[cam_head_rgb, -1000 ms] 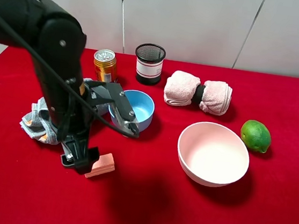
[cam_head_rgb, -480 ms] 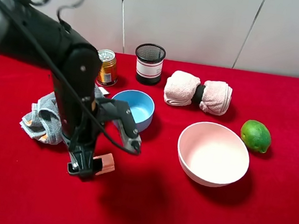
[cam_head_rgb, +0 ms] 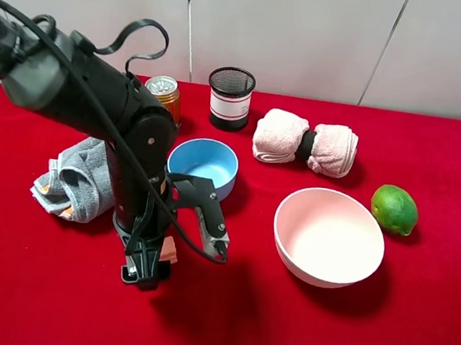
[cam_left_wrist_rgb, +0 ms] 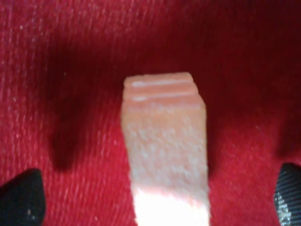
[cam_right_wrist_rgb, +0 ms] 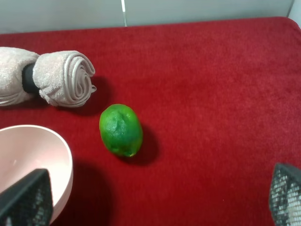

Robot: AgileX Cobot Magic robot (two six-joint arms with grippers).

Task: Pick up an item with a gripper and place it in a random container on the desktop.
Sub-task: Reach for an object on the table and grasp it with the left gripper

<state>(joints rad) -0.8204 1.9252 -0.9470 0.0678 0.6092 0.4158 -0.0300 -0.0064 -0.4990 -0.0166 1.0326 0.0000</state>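
Observation:
The peach-pink block lies on the red cloth desktop. In the exterior high view only its edge shows under the left arm. My left gripper is down over it and open, with one black fingertip on each side of the block and a gap to each. The light-blue bowl stands just behind the arm and holds nothing. My right gripper is open and empty, out of the exterior high view, and hangs above the cloth near the lime.
A large pale pink bowl stands right of centre, a green lime beyond it. A rolled pink towel, a black mesh cup and a gold can line the back. A grey cloth lies at the left.
My left arm has swung right and come down over the block. The block, earlier beside the fingers, now sits between them. Nothing else moved.

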